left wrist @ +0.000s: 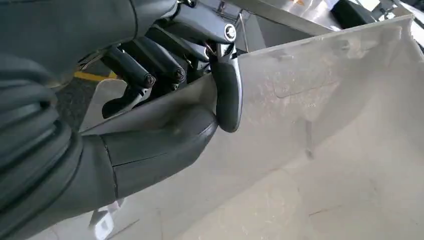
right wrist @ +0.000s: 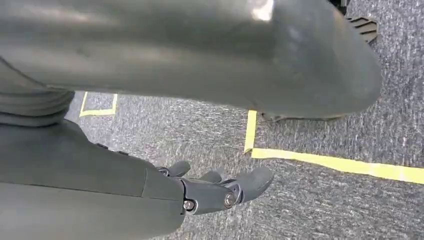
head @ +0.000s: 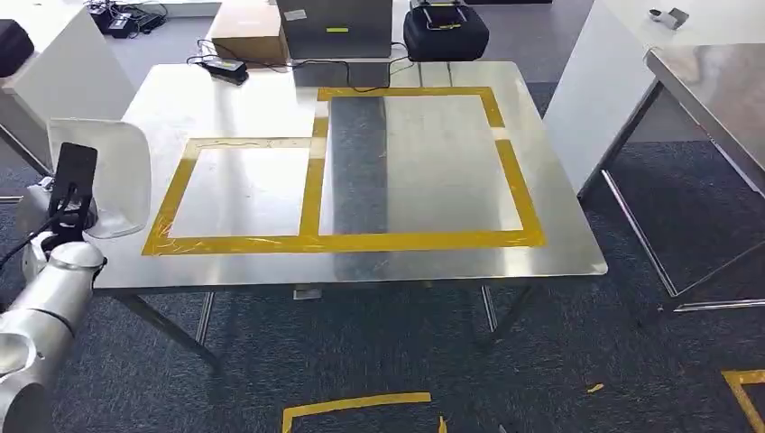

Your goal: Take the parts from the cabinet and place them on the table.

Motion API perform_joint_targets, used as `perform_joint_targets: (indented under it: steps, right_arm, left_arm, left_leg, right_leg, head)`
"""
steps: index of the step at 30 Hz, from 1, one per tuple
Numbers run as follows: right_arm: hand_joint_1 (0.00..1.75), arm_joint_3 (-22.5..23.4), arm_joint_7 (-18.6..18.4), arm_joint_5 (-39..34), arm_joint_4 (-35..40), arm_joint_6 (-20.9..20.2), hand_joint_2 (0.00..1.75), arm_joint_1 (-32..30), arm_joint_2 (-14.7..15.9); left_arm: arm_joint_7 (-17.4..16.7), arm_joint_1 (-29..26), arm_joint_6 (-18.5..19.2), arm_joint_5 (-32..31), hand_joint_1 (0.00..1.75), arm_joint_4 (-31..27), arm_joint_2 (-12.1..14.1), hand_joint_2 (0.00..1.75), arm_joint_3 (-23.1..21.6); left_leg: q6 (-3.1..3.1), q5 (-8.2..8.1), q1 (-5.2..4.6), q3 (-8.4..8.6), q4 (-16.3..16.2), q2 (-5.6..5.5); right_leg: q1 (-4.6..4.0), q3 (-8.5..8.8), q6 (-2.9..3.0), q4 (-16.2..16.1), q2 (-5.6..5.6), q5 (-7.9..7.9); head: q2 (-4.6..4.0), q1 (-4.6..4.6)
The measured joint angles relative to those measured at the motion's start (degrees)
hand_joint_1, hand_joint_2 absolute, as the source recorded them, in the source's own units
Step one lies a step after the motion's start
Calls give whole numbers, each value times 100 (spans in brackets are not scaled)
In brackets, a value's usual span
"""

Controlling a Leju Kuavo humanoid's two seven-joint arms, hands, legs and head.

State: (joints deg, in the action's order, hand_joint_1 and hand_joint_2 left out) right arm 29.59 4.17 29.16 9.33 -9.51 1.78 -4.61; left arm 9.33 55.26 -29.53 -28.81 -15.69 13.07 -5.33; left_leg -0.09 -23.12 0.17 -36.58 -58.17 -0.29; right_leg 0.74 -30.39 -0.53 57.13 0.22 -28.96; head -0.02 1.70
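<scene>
Left robot hand (left wrist: 190, 95) grips a white part (left wrist: 325, 125), thumb pressed on one face of its wall and the darker fingers hooked over the rim on the other. From the head view the same part (head: 113, 180) sits off the left edge of the worktop (head: 577, 244), above the silver arm and just outside the yellow tape frames (head: 316, 242) that mark two bays on the steel top. It looks like a thin curved shell or bin; its inside is bare as far as I can see. Right robot hand (right wrist: 220, 190) hangs low over grey carpet (right wrist: 325, 210) crossed by yellow floor tape (right wrist: 340, 165), holding nothing, its fingers loosely curled and a little apart. I'd judge this as the carry-and-place step: the part is in hand and close to the worktop but not yet over it or resting on it. The next move calls for swinging the left arm inward across the edge, probably toward the nearer taped bay, lowering the part until it rests flat, and only then letting go. The thin wall could slip in such a grip, so a slow, level approach seems wise.
</scene>
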Motion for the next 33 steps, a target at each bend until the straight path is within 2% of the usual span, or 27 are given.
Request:
perform_joint_targets:
  steps: [4,7,16,21,25,27,28,29,30,31,33]
  right_arm:
    - [0,0,-4,41,0,26,0,14,0]
    - [0,0,-5,48,0,26,0,17,0]
    - [0,0,-15,83,0,11,0,23,-2]
    - [0,0,-13,116,0,9,0,23,-9]
    - [0,0,-22,135,0,7,0,25,-17]
    - [0,0,-22,146,0,-9,0,30,-17]
    - [0,0,-22,151,0,-15,0,29,-20]
    - [0,0,-24,151,0,-29,0,33,-17]
    - [0,0,-20,157,0,-42,0,40,-20]
    - [0,0,-22,157,0,-48,0,57,-20]
    - [0,-2,-20,162,0,-63,0,51,-20]
  left_arm:
    - [149,7,-52,142,175,0,-61,175,0]
    - [363,7,91,243,175,0,-85,175,2]
    - [258,9,136,170,175,26,-94,175,2]
    - [225,9,144,170,175,39,-92,175,2]
    - [212,9,144,160,175,50,-83,175,2]
    - [192,9,144,142,175,50,-70,175,2]
    - [173,8,144,135,175,53,-66,175,2]
    - [162,11,144,129,175,55,-63,175,4]
    - [159,11,144,122,175,50,-54,175,7]
    - [164,16,144,120,175,50,-41,175,9]
    - [166,2,144,120,175,59,-37,175,13]
  left_leg:
    - [0,0,0,0,0,1]
    - [0,0,0,0,0,-1]
    - [0,-1,-1,-1,-1,-1]
    - [14,-20,-32,-2,-16,-2]
    - [58,-55,-56,-6,-42,-4]
    - [89,-100,-75,-9,-24,-6]
    - [145,-180,-46,-48,45,-10]
    - [190,-187,-31,75,52,-22]
    - [219,-198,-20,136,62,-18]
    - [240,-218,-20,179,58,-11]
    - [242,-282,-31,242,50,-12]
  right_leg:
    - [0,2,0,0,0,0]
    - [0,2,0,1,0,0]
    - [0,6,0,1,-1,0]
    - [27,12,-24,-3,-1,-6]
    - [58,25,-65,-8,-1,-21]
    - [71,43,-109,-58,-4,-38]
    - [63,60,-154,97,-3,43]
    - [66,54,-167,118,-4,29]
    - [75,-17,-157,239,-4,-35]
    - [72,-166,-141,523,-6,-170]
    - [65,-781,-168,1528,-6,-549]
  head:
    - [2,0]
    - [0,0]
    - [0,0]
    - [0,0]
    - [0,0]
    - [0,0]
    - [0,0]
    - [0,0]
    - [0,-7]
    - [0,-13]
    - [0,-15]
